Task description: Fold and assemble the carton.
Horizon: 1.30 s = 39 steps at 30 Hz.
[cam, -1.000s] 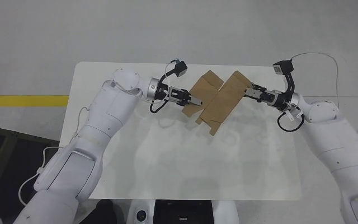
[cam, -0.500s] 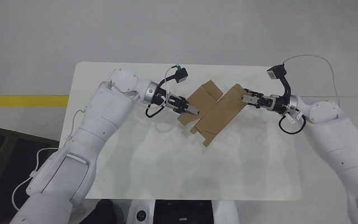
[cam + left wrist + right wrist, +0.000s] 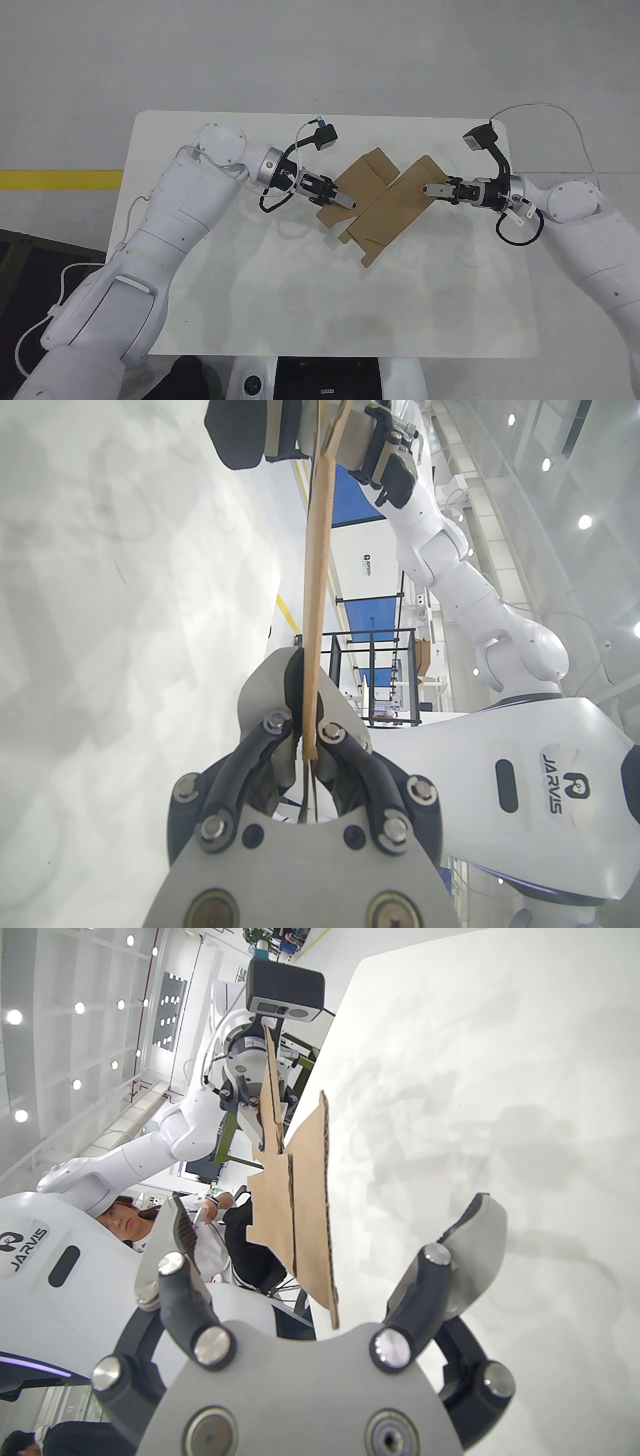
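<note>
Brown corrugated cardboard makes up the carton [image 3: 385, 200], a flat, unfolded sheet with notched flaps and slits along its sides. It hangs in the air over the back middle of the white tabletop [image 3: 300, 300], stretched slantwise between the two arms and clear of the surface.

The left claw [image 3: 347, 203] grips the flap at the carton's end nearest that arm. In the left wrist view its fingers are pinched tight on the sheet, which shows edge-on and runs straight away from them.

The right claw [image 3: 430, 189] sits at the opposite end. In the right wrist view its fingers are spread wide, one on each side of the cardboard. The carton's edge reaches in between them toward the claw's base, and neither pad presses on it.
</note>
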Each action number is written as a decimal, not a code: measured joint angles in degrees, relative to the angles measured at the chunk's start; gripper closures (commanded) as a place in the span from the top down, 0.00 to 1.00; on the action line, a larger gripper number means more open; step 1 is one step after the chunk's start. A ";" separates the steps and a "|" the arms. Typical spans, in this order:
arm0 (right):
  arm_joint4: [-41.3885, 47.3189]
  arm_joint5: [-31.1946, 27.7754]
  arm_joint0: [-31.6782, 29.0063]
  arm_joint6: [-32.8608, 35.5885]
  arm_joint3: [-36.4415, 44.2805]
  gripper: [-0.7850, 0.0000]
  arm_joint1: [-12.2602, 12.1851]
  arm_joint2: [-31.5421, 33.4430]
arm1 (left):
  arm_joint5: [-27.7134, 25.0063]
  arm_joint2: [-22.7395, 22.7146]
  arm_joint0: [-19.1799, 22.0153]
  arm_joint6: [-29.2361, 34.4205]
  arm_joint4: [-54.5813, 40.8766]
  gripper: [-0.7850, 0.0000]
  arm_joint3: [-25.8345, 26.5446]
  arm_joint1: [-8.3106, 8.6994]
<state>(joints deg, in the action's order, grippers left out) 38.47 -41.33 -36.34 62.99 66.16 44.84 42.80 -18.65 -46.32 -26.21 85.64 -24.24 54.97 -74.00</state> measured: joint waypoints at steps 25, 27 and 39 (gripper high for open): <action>0.00 0.00 0.00 0.00 0.00 1.00 0.00 0.00 | -0.56 0.65 0.03 -0.56 0.94 0.00 0.29 0.34; 0.00 0.00 0.00 0.00 0.00 1.00 0.00 0.00 | -0.51 0.63 -0.09 -0.69 1.00 0.00 0.43 0.35; 4.66 1.67 -1.92 1.74 -2.24 1.00 0.24 3.36 | 1.60 -2.53 -3.20 -1.08 3.65 0.00 6.23 2.25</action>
<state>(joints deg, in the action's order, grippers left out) 43.14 -39.66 -38.26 64.73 63.92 45.07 46.15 -17.05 -48.85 -29.41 84.55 -20.60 61.19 -71.75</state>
